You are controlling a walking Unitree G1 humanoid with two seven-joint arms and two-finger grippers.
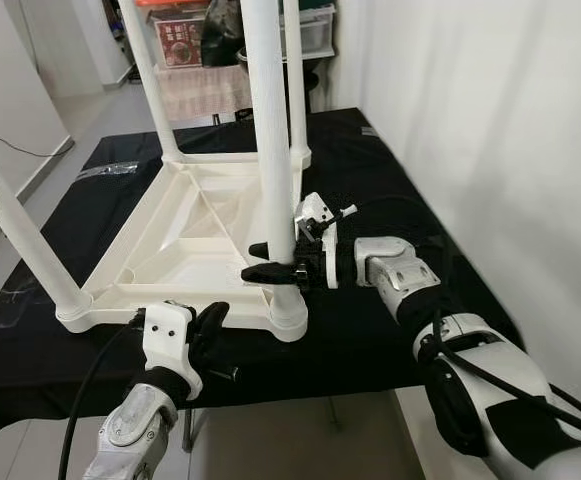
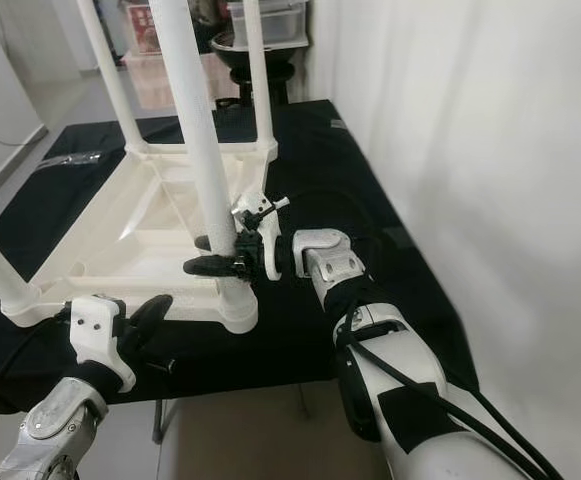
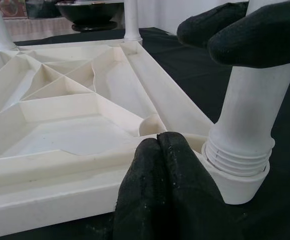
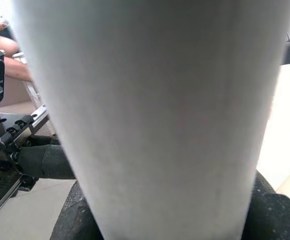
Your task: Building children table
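A white plastic children's table (image 1: 170,250) lies upside down on a black cloth (image 1: 370,180), its legs pointing up. My right gripper (image 1: 273,261) is shut on the near right leg (image 1: 270,120), just above its corner socket (image 1: 288,318). The leg's screw threads (image 3: 239,155) show above the socket rim. In the right wrist view the white leg (image 4: 154,110) sits between the black fingers (image 4: 40,160). My left gripper (image 1: 210,325) is shut, its fingertips (image 3: 157,145) in the air near the tabletop's near rim beside that socket.
The other legs stand at the near left (image 1: 20,230), far left (image 1: 150,70) and far right (image 1: 295,80) corners. A white wall (image 1: 490,120) runs close on the right. Boxes and a dark bowl (image 3: 90,10) sit behind. A seated person's legs (image 4: 5,45) are off to the side.
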